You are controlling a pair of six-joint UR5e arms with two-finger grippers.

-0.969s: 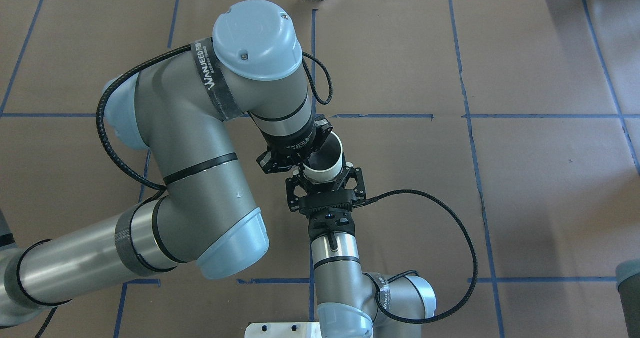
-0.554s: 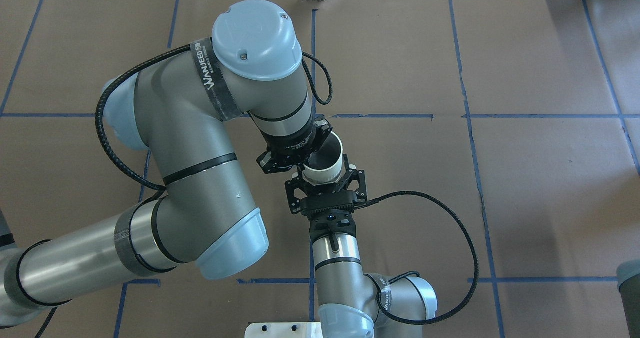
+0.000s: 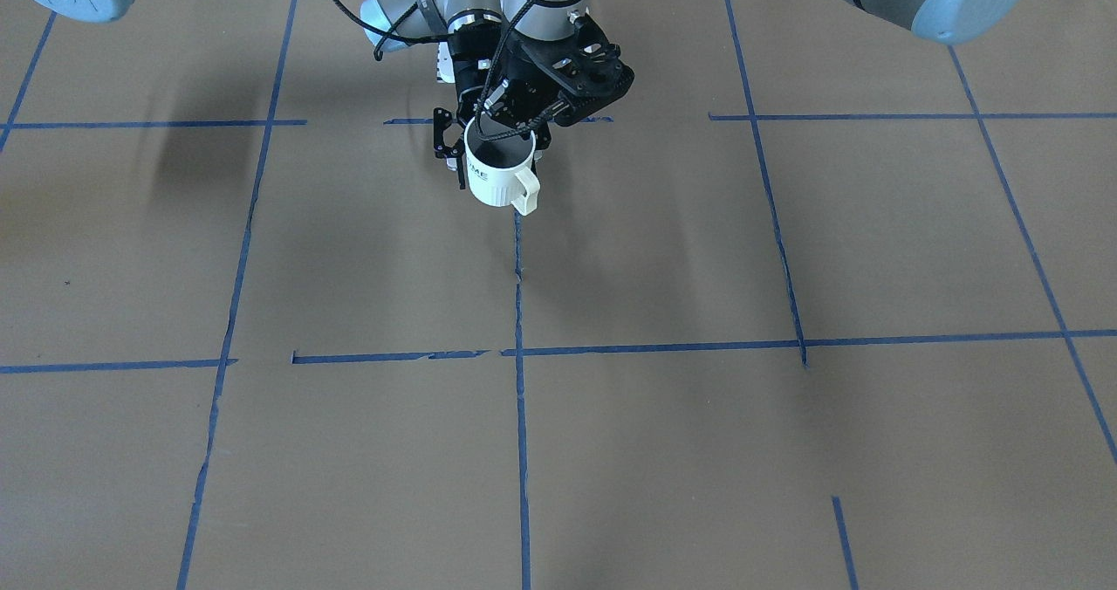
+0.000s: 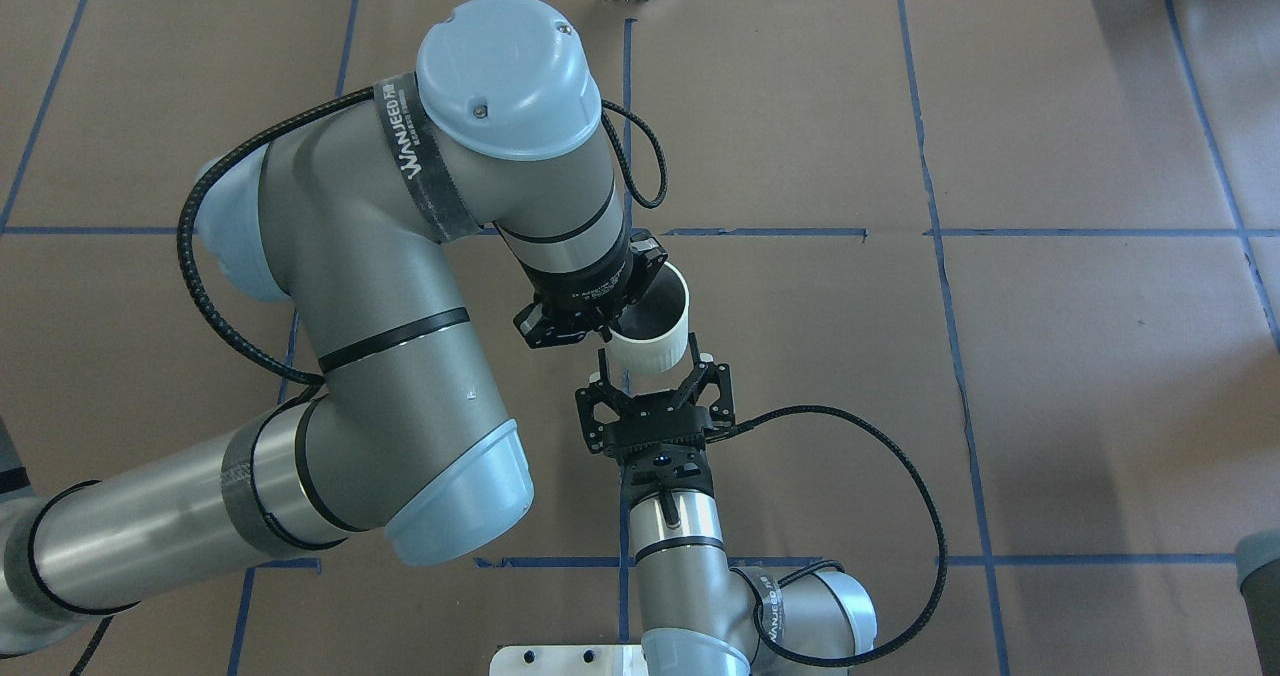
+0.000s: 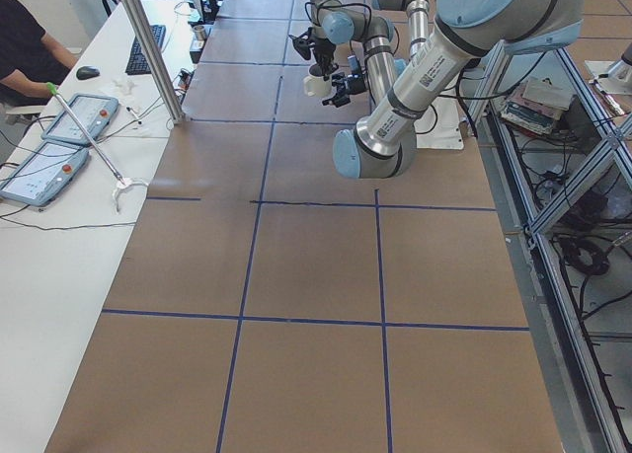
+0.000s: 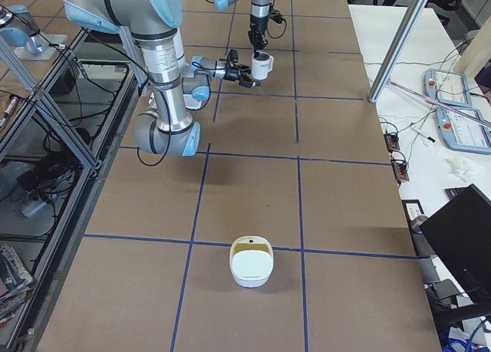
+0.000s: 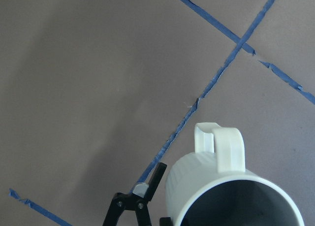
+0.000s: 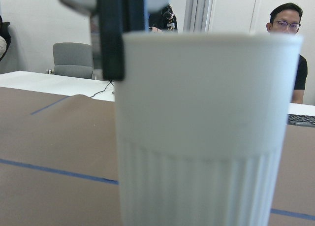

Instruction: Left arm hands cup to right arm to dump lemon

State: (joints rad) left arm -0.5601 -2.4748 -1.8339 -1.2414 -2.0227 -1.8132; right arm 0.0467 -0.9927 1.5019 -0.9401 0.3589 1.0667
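Note:
The white ribbed cup (image 4: 650,344) hangs upright above the table, its handle (image 3: 526,194) pointing diagonally away from the robot, toward its left. My left gripper (image 4: 608,327) is shut on the cup's rim; one finger (image 8: 111,36) shows on the rim in the right wrist view. My right gripper (image 4: 652,359) is open. Its white-padded fingertips (image 4: 704,361) flank the near side of the cup's base without touching it; one also shows beside the cup (image 7: 216,186) in the left wrist view (image 7: 141,189). The cup fills the right wrist view (image 8: 202,137). The lemon is out of view; the cup's inside looks plain grey.
Blue tape lines (image 3: 518,398) grid the brown table. A white container (image 6: 252,261) stands far off toward the robot's right end of the table. A metal post (image 6: 399,45) and the operators' desk with a seated person (image 8: 288,24) lie beyond the far edge.
My right gripper has drawn back toward the robot's base, away from the cup, and stays open. The left arm has shifted slightly, still holding the cup.

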